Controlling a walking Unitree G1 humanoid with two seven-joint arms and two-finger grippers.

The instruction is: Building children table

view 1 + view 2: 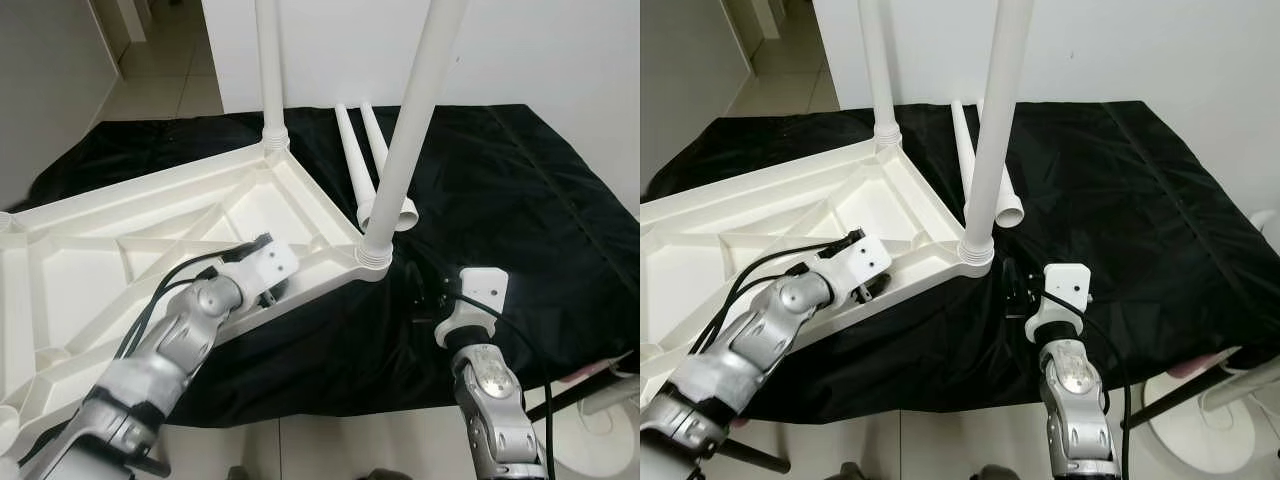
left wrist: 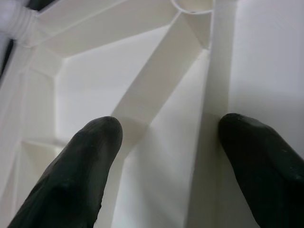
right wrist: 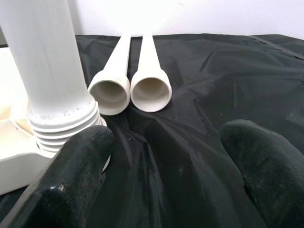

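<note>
Black-fingered left gripper (image 2: pixel 161 166) spread inside the tabletop (image 1: pixel 90 250); right gripper (image 3: pixel 166 175) spread above the cloth (image 1: pixel 500 180).

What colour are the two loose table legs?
White; the loose table legs show best in the right wrist view.

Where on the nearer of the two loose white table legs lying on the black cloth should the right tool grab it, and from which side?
Probably just behind the flared open end of the nearer white plastic leg, coming down from above. It lies flat on the black cloth, touching its twin, so the fingers should straddle it across its width. The right tool is open and already faces those open ends.
</note>
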